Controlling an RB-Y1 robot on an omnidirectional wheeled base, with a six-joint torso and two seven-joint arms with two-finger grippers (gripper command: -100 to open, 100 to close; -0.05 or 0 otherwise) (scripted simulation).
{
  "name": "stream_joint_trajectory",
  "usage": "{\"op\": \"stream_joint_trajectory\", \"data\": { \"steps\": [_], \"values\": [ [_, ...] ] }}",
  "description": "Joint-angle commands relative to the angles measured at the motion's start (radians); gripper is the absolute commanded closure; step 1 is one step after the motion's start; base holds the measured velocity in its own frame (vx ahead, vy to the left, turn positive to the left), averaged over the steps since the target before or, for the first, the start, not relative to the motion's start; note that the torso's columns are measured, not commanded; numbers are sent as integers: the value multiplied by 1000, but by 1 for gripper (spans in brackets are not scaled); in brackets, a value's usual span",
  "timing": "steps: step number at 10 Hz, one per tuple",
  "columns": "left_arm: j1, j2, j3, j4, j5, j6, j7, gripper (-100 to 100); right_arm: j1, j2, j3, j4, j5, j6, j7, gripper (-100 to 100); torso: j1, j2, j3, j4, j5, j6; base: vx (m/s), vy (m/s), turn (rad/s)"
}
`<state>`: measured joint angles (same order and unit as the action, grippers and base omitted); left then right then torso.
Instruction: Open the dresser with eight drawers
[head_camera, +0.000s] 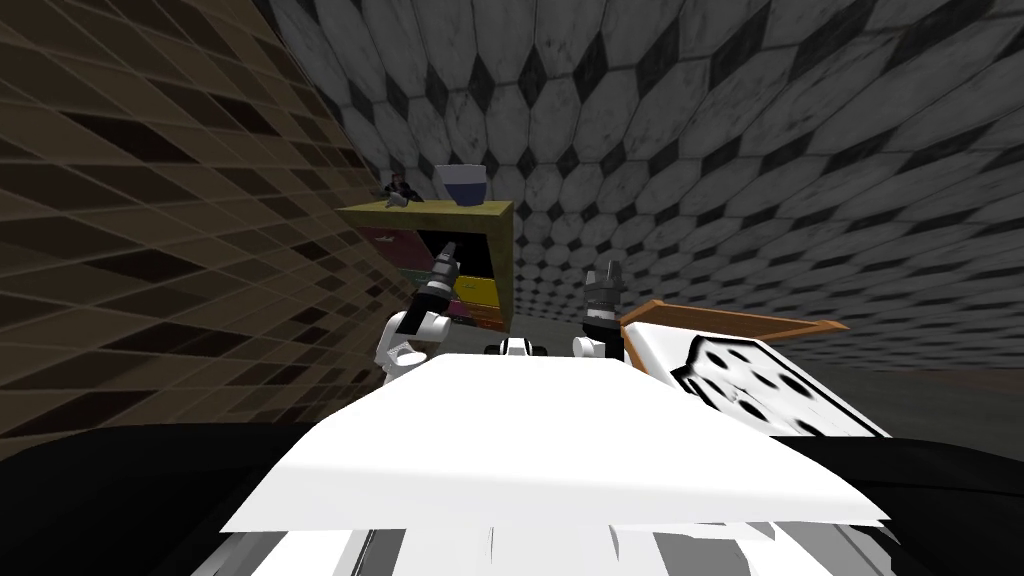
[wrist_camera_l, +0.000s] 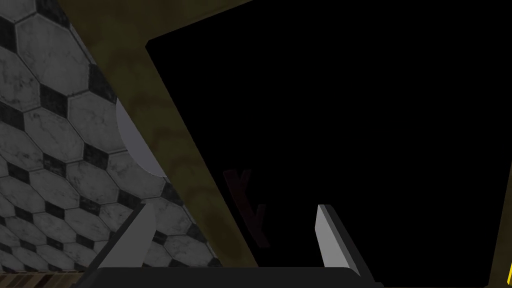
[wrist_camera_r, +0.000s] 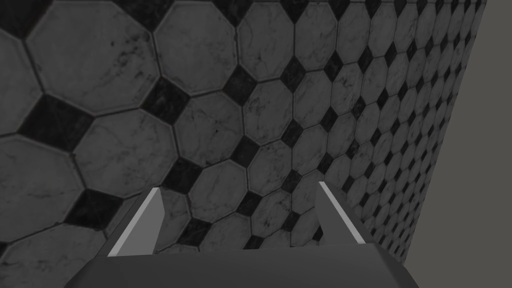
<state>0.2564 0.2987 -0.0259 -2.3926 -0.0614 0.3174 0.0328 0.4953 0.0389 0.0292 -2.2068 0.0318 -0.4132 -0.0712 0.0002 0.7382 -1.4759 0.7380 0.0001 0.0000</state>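
- Tiled room: brown tile wall (head_camera: 150, 220) on your left, grey octagon tile wall (head_camera: 750, 150) ahead and to the right.
- The dresser (head_camera: 430, 209) stands in the corner ahead-left. It has an olive top with a white bowl (head_camera: 460, 185) on it, and coloured drawer fronts.
- Your left gripper (head_camera: 446, 252) is right at the dresser's front, fingers spread wide and holding nothing. It points into a black compartment (wrist_camera_l: 350, 125) under the top edge.
- The key relation: the dresser is dead ahead of the left arm, which is the nearer one. The yellow drawer (head_camera: 476, 290) sits just below the gripper, long axis horizontal. I can't make out any handles.
- Your right gripper (head_camera: 607, 272) is also spread and empty. It faces the grey wall, well apart from the dresser.
- Far right: spotted white bedding (head_camera: 740, 375).
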Motion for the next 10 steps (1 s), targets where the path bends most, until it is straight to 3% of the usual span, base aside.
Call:
{"op": "stream_joint_trajectory", "data": {
  "steps": [1, 2, 6, 7, 8, 10],
  "values": [
    [-10, 13, -2, -8, -3, 52, 3, -100, 0, 0, 0, 0, 0, 0, 0, 0, 0, 1, 0, 0, 0, 0, 56, 4, -26],
    [-7, 10, -2, -7, -3, 40, 2, -100, 0, 0, 0, 0, 0, 0, 0, 0, 0, 1, 1, 0, 0, 0, 25, 0, -4],
    [-94, -9, 78, 44, -19, 106, 8, -100, 0, 0, 0, 0, 0, 0, 0, 0, 1, 2, 1, 1, 0, 0, -40, 14, -221],
    [-81, 0, 72, 37, -11, 97, 10, -100, 0, 0, 0, 0, 0, 0, 0, 0, 1, 0, 0, 0, 0, 0, -25, 11, -34],
    [-65, -2, 52, 27, -14, 85, 6, 100, 0, 0, 0, 0, 0, 0, 0, 0, 0, -2, -1, 0, 0, -1, 18, -2, 259],
    [-17, 8, 7, -2, -5, 50, 3, 100, 0, 0, 0, 0, 0, 0, 0, 0, -2, -3, -2, -1, -1, 0, 46, -25, 269]
  ]
}}
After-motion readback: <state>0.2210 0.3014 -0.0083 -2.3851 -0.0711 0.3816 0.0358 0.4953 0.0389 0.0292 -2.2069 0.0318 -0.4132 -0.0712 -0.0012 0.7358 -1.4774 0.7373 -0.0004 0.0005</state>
